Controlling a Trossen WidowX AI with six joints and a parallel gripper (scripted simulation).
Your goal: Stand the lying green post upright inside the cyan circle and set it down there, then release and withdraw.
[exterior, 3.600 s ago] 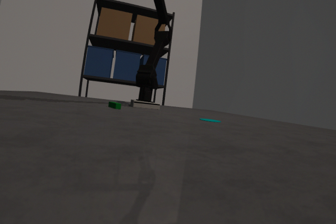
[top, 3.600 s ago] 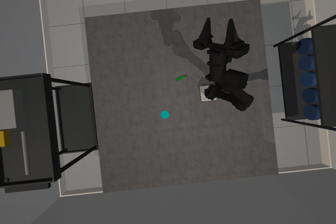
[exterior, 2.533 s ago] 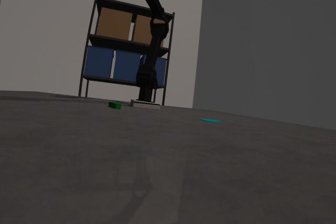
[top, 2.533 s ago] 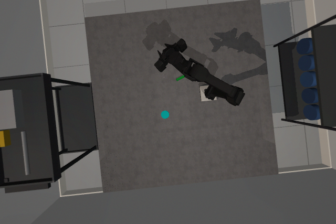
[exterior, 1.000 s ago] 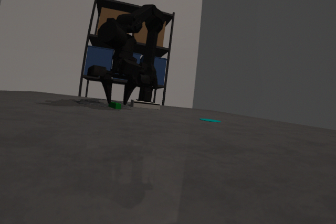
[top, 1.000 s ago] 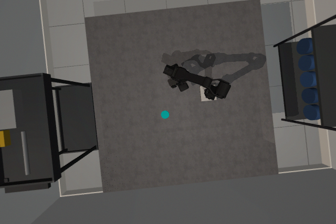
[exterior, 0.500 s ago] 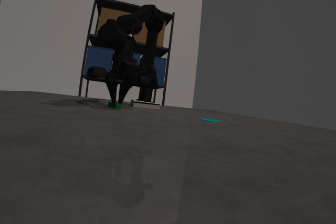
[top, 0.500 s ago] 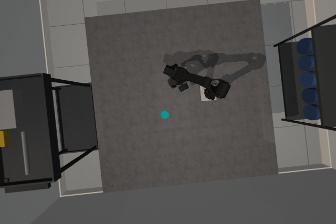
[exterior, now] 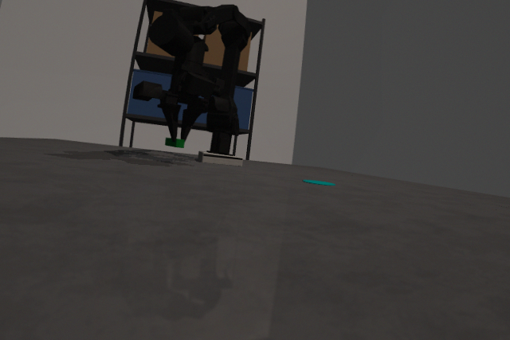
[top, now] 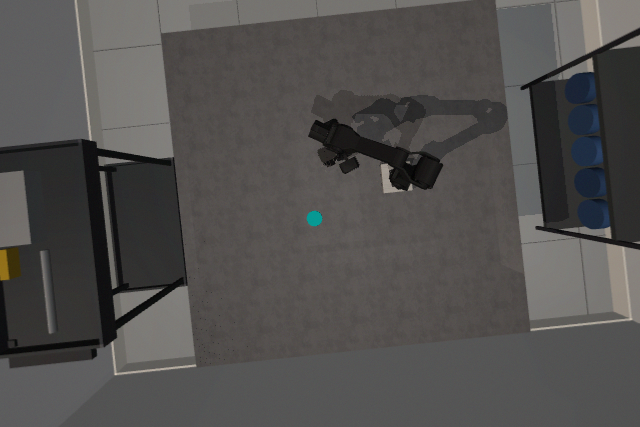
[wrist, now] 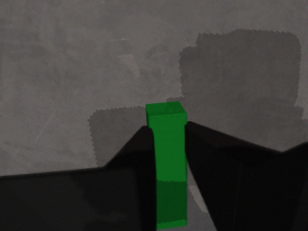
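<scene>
Claw (exterior: 178, 141) (wrist: 166, 133) nearly shut, gripping grn post (exterior: 174, 142) (wrist: 170, 159) horiz. just abv flr.

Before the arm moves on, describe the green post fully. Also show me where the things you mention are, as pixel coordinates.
The green post (exterior: 174, 142) (wrist: 170, 154) is a slim, straight, square-edged bar, plain green all over, with no separate parts showing; its material can't be told. It is held lengthwise between the two fingers of the hand (exterior: 178, 141) (wrist: 169, 127), one on each long side. It lies roughly level, not upright, and appears raised just off the floor, away from the cyan circle (top: 314, 218) (exterior: 319, 182). The top view hides it.
</scene>
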